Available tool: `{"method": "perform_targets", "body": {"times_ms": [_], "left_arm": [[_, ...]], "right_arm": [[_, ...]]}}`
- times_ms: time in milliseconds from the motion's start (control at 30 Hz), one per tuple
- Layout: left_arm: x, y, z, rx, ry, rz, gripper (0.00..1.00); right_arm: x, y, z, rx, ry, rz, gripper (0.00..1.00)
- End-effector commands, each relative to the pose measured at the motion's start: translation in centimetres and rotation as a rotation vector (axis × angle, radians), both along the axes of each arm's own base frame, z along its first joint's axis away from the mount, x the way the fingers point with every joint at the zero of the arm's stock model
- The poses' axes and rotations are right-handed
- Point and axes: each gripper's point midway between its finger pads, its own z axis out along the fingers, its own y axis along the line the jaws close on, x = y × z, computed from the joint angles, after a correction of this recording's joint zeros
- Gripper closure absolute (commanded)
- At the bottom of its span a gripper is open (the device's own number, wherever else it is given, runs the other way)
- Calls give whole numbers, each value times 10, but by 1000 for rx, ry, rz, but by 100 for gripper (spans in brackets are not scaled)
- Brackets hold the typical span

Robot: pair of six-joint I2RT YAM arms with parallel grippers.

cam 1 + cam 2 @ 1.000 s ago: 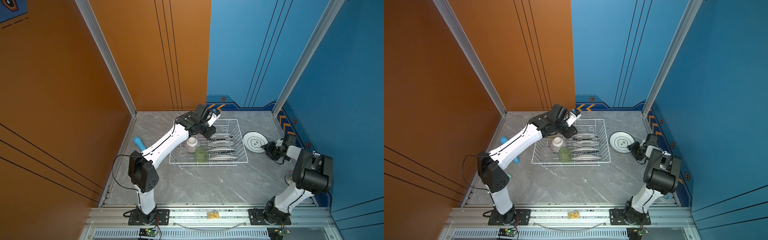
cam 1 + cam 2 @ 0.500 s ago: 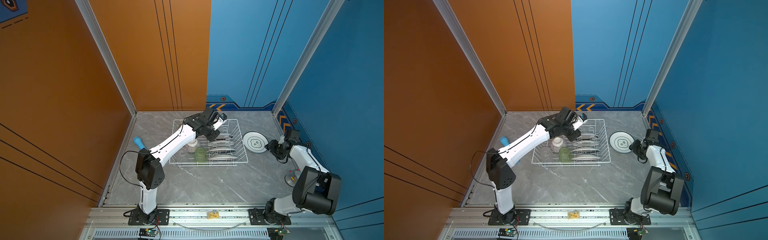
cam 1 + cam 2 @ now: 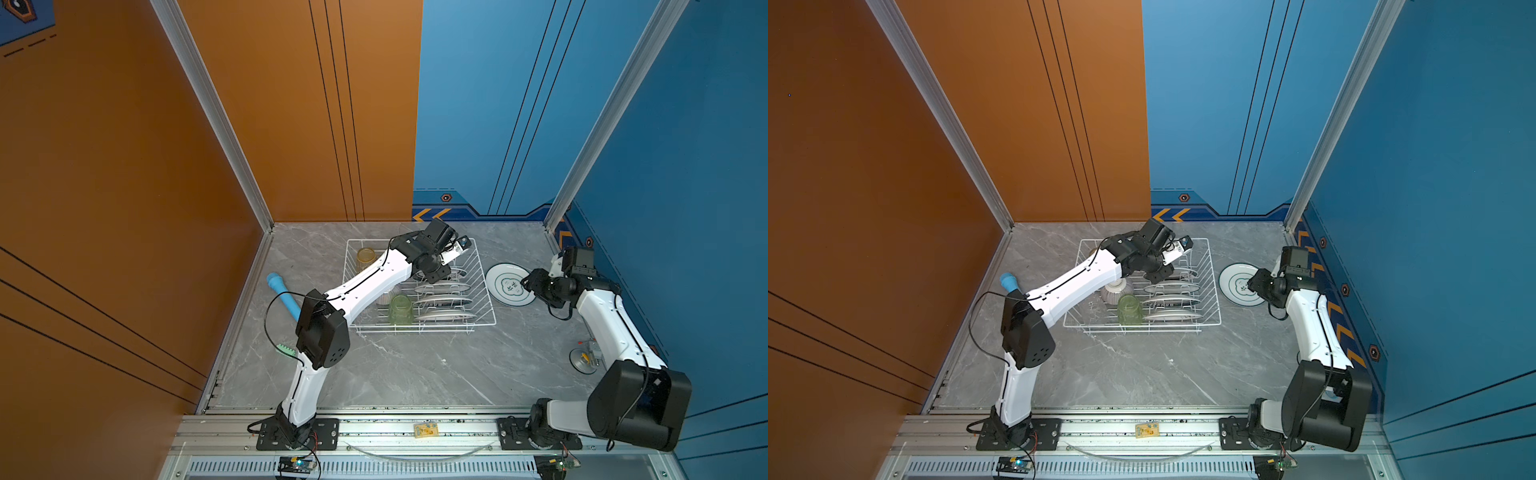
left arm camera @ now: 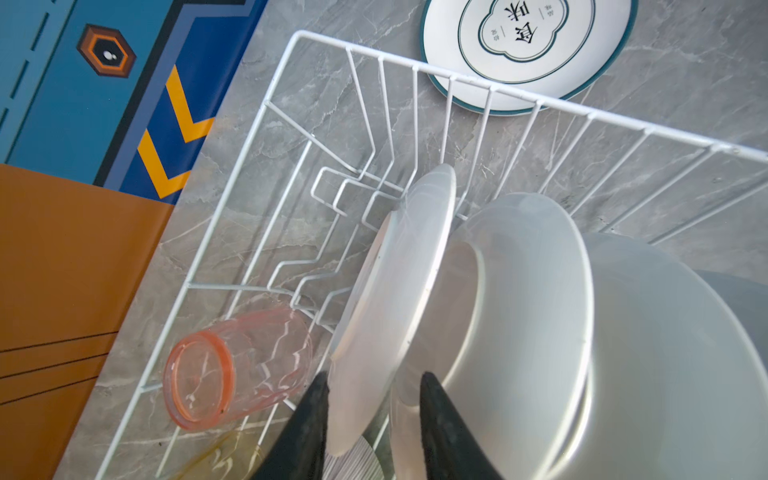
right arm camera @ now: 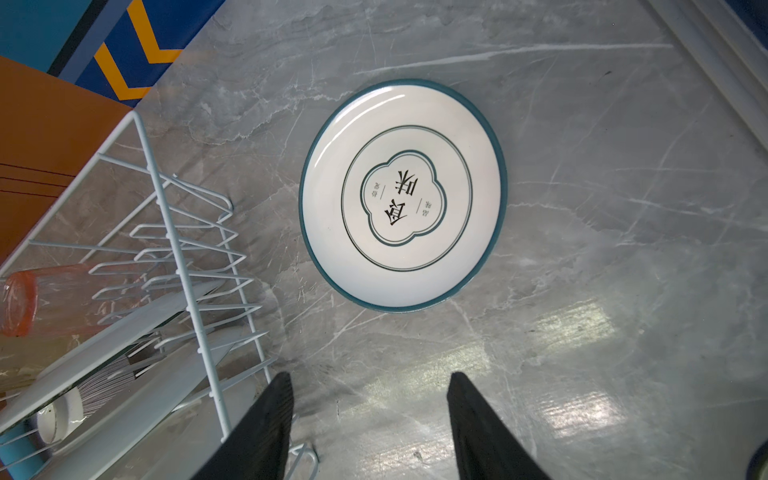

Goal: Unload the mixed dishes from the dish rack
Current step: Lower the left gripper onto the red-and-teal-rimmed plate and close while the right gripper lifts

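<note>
The white wire dish rack point(image 3: 486, 286) point(image 3: 1209, 286) stands at the back of the table. Several white plates point(image 3: 442, 287) stand on edge in its slots. My left gripper point(image 4: 374, 376) point(image 3: 436, 277) is open and straddles the rim of the rearmost plate point(image 4: 399, 270); one finger touches it, the other stands clear. A pink tumbler point(image 4: 237, 365) lies on its side beside it. A yellow tumbler point(image 3: 365, 255), a green tumbler point(image 3: 401, 309) and a striped bowl point(image 3: 1115, 289) also sit in the rack. Another plate point(image 5: 403, 195) point(image 3: 510, 285) lies flat right of the rack. My right gripper point(image 5: 370, 378) point(image 3: 528, 282) hangs open and empty beside it.
A light-blue cylinder point(image 3: 284, 293) and a small green block point(image 3: 286, 350) lie left of the rack, near the orange wall. A small round fixture point(image 3: 584, 359) sits by the right arm. The blue wall stands close behind the right gripper.
My left gripper has moved right across the rack and down over the rearmost plate, jaws narrowing. The right arm has swung its elbow forward while its gripper rose beside the flat plate.
</note>
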Motion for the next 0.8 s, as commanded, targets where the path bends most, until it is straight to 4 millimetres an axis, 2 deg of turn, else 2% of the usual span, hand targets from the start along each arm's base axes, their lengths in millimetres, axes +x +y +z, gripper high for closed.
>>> {"method": "perform_targets", "body": {"times_ms": [0, 67, 233, 767], "left_arm": [[2, -2, -12, 72, -5, -35, 65], [3, -3, -17, 89, -1, -51, 69], [4, -9, -26, 123, -1, -80, 70], [20, -10, -35, 255, -103, -85, 93]], "right_arm": [[-3, 0, 20, -22, -32, 13, 41], [-4, 1, 23, -17, -41, 15, 41], [-5, 1, 28, -10, -57, 11, 41], [-6, 1, 30, -7, -68, 17, 40]]}}
